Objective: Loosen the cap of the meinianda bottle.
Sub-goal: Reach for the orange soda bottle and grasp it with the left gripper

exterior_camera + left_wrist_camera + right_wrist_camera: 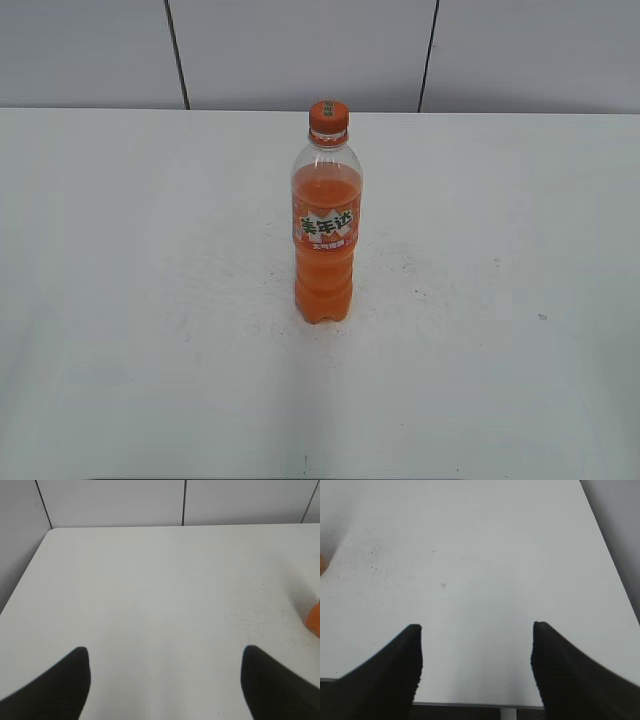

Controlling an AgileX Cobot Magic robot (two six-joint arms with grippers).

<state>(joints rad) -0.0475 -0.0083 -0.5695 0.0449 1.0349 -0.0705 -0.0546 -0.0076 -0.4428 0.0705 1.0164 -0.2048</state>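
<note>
A small round orange cap (328, 117) sits screwed onto the meinianda bottle (326, 220), a tall clear plastic bottle standing upright near the middle of a white surface (120, 300). Orange liquid fills it to just below the shoulder, and an orange label with large dark green, white-edged characters wraps its middle. An orange ring sits just under the cap.

The bottle is probably fairly heavy for its size, being nearly full, but tall and narrow, so a sideways push near the top could tip it. Its thin walls likely give a little under pressure and may be slippery. A sensible hold would be one end effector around the body at or below the label to steady it, and the other pinching the cap's ridged side to turn it.

Neither arm appears in the exterior view. In the left wrist view, the left end effector (165, 680) is spread wide and empty, with a sliver of orange bottle at the far right edge. The right end effector (476, 665) is likewise spread wide, holding nothing, at the near edge of the surface.
</note>
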